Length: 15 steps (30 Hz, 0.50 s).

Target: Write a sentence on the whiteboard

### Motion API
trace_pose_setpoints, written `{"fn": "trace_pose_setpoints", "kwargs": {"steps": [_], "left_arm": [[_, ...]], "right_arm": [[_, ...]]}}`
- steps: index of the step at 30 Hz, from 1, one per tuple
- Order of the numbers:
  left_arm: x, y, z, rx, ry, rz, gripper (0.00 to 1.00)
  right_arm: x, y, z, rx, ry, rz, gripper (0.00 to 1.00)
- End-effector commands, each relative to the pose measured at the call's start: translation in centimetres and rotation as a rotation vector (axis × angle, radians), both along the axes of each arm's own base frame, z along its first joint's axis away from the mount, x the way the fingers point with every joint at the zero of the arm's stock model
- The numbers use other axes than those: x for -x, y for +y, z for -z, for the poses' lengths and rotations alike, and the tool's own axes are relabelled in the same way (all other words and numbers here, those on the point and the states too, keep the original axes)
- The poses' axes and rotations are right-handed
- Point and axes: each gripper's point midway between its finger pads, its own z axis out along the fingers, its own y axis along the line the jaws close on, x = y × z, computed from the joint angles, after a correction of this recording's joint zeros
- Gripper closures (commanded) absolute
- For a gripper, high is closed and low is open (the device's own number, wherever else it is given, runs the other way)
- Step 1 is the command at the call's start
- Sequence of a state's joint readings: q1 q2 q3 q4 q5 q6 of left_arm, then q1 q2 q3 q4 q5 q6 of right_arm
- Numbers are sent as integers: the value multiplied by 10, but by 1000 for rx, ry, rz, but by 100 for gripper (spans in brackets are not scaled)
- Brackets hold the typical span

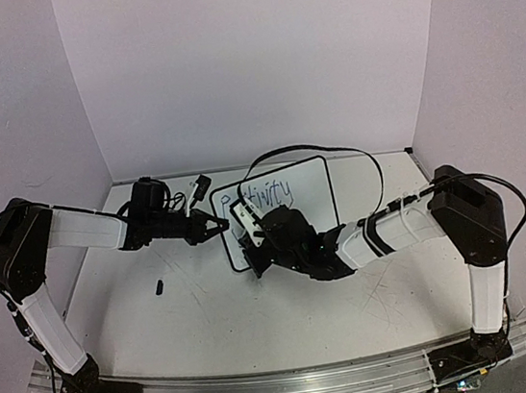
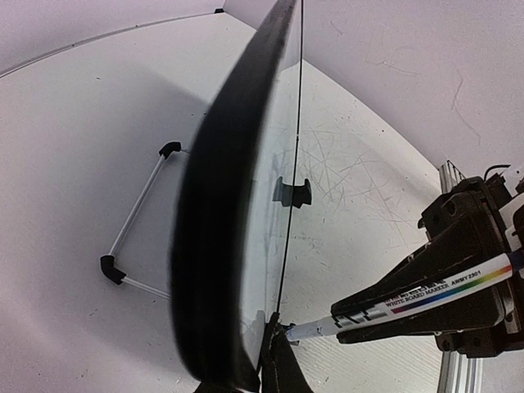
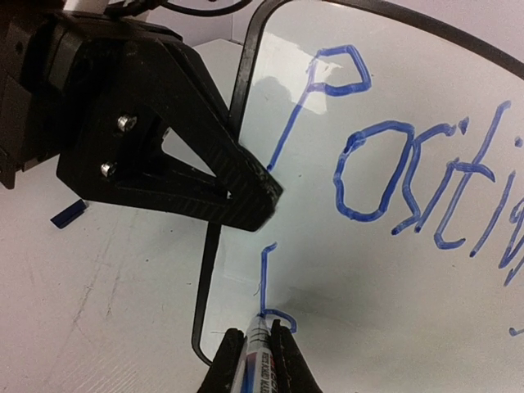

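While the white surface point(image 1: 213, 329) carries everything, the whiteboard point(image 1: 309, 190) stands propped near its middle. Its long axis runs left to right and its writing face is turned toward the arms. The left pincer point(image 1: 216, 226) is closed on the board's left frame, about halfway up that edge, and steadies it. The right pincer point(image 3: 258, 334) is closed on a whiteboard marker point(image 2: 409, 307). The marker's tip touches the face at the lower left, just inside the frame and just below the left pincer's grip. So the board lies straight ahead of the right pincer, met through the marker, and the right arm is the one placed to write.

The sentence point(image 3: 409, 176) is part done. Its top line reads "Positiv" in the right wrist view and appears from above to run on to "Positivity". Under it only a blue "b" point(image 3: 266, 282) is begun. I judge the coming strokes must travel rightward along the long axis, away from the clamped edge, across the bare lower half.

A small dark piece point(image 1: 159, 288), perhaps the cap, lies on the surface left of the board, well apart.
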<state>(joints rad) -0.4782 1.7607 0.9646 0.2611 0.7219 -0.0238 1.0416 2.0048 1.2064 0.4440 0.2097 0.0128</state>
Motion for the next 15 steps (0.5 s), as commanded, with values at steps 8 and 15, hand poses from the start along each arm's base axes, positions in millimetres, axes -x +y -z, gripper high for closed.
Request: {"fn": "trace_pose_setpoints", "kwargs": {"steps": [8, 15], "left_arm": [[-42, 33, 23, -189, -91, -207, 100], [-41, 33, 24, -190, -88, -205, 100]], "right_arm": [[0, -34, -62, -106, -62, 27, 100], [-14, -25, -57, -74, -90, 11, 100]]}}
